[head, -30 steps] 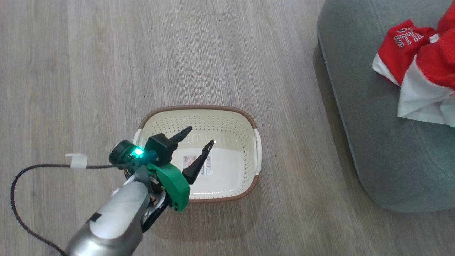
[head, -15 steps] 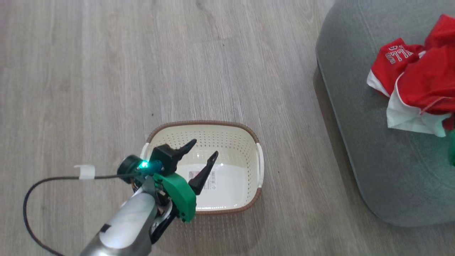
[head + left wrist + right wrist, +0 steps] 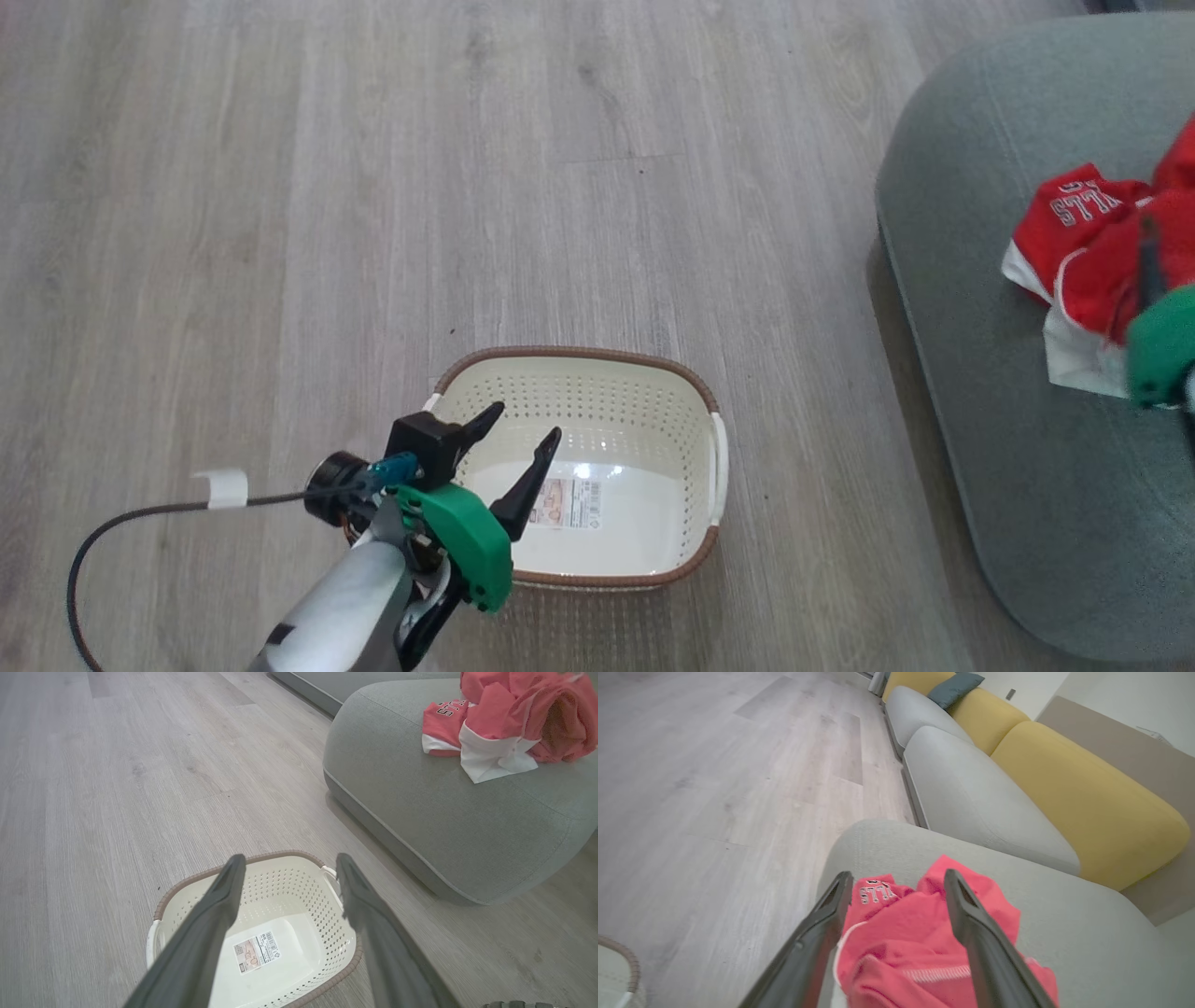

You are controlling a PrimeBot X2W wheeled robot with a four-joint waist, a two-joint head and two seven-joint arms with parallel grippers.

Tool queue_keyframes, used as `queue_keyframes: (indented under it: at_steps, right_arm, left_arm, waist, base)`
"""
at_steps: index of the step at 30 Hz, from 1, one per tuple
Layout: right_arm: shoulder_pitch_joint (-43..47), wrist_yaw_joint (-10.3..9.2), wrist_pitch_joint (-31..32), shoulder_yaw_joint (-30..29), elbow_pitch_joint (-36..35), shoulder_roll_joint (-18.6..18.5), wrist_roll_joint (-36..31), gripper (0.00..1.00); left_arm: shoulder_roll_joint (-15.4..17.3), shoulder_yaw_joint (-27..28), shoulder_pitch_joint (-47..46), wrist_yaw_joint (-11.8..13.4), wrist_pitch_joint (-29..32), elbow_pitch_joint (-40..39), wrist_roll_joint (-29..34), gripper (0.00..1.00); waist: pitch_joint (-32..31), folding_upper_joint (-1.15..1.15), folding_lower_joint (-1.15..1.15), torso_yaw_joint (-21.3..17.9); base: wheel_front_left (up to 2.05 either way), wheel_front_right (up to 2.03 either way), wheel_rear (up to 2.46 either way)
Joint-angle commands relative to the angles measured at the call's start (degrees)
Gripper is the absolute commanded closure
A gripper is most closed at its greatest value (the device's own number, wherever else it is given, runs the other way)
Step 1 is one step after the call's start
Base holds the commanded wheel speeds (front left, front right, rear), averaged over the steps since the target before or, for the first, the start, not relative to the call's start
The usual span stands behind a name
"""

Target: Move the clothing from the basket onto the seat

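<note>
The fingers (image 3: 205, 933) of the left gripper (image 3: 523, 422) are spread wide with nothing between them. They are raised over the left end of the basket (image 3: 579, 354), which lies below and just ahead of their tips. The basket sits on the wood floor (image 3: 280, 233). Its white bottom is bare around a printed label (image 3: 571, 504), which lies just right of the right-hand fingertip in the head view and between the two fingers in the left wrist view. Behind these fingers a dark cable (image 3: 140, 523) with a white tag (image 3: 224, 486) loops off to the left.

The right gripper (image 3: 899, 875) also has its fingers (image 3: 808, 947) parted, one on each side of the clothing (image 3: 901, 933). The clothing is a crumpled red heap with white trim, lying on the grey seat (image 3: 1064, 905) directly under and ahead of the tips. The piece with white lettering lies just inside the left-hand fingertip. The gap between the fingers is wide and they are not clamped on the cloth, but I cannot tell whether they touch it.

From the left fingers, the seat is well off to the right and apart from the basket, with bare floor between them. Beyond the right fingers, past the seat, stands a grey sofa (image 3: 971, 788) with yellow cushions (image 3: 1078, 788) and a teal pillow (image 3: 957, 686).
</note>
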Motion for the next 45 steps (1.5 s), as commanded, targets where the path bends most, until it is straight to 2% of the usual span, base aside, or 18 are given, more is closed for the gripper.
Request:
queue_keyframes:
  at_steps: [1,7,13,18,27,37,45]
  right_arm:
    - [1.55,-0.02,1.7,2.39,-5.38,0.56,1.34,0.0]
    - [6.78,-0.02,5.66,7.41,-16.12,2.15,5.14,0.0]
    - [8.22,-0.02,3.34,11.91,-18.39,3.8,8.93,0.0]
    - [9.33,-0.02,0.05,13.53,-16.83,5.24,10.91,0.0]
    - [10.45,-0.02,-6.74,15.48,-9.54,8.86,12.37,0.0]
    - [10.7,-0.02,-14.34,15.22,-1.45,12.64,12.91,0.0]
    - [11.11,-0.02,-16.55,14.97,2.7,14.33,13.69,0.0]
  left_arm:
    - [0.15,2.75,-1.4,-0.04,-0.72,-1.11,0.42,0.0]
    - [-0.15,4.48,-1.06,-0.06,-0.72,-0.83,0.92,0.0]
    - [0.69,9.8,0.07,0.99,-0.72,-2.22,2.06,0.0]
    - [1.6,14.34,1.66,2.05,-0.72,-3.83,3.02,0.0]
    - [2.58,25.85,6.89,3.93,-0.72,-10.82,6.78,0.0]
    - [-0.04,36.96,13.3,3.87,-0.72,-19.68,12.45,0.0]
    - [-2.25,41.7,17.98,2.35,-0.72,-21.89,15.49,0.0]
  waist:
    - [-0.33,0.0,0.0,0.74]
    - [-0.73,0.0,0.0,2.66]
    - [-1.14,0.0,0.0,4.53]
    - [-1.46,0.0,0.0,5.34]
    - [-2.57,0.0,0.0,6.03]
    - [-3.88,0.0,0.0,6.41]
    - [-5.19,0.0,0.0,6.52]
  base:
    - [0.0,0.0,0.0]
    - [0.0,0.0,0.0]
    - [0.0,0.0,0.0]
    - [0.0,0.0,0.0]
    - [0.0,0.0,0.0]
    - [0.0,0.0,0.0]
    - [0.0,0.0,0.0]
